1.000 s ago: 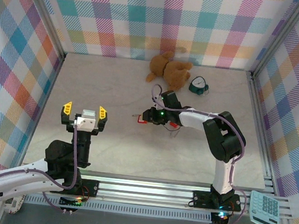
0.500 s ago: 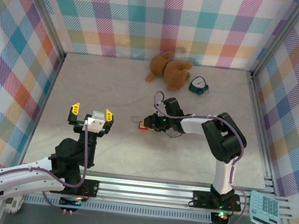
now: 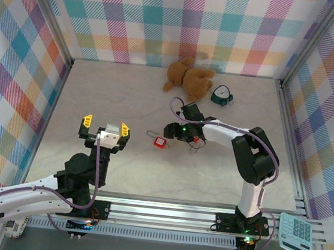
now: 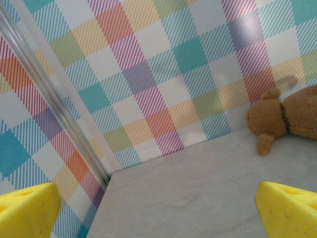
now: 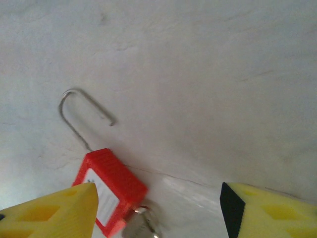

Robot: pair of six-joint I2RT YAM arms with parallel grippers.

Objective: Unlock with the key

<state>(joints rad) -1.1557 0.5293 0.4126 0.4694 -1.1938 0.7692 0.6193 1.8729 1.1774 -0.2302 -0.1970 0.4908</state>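
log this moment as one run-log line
red padlock: on table, shackle open | key: at its base | right gripper: open, by it | left gripper: open

Silvery key [image 5: 140, 226] touching red padlock's [image 5: 112, 190] bottom end

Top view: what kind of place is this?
Probably a robot test booth: a left arm and a right arm bolted to a rail, plaid walls around the table, and props like a teddy and a padlock.
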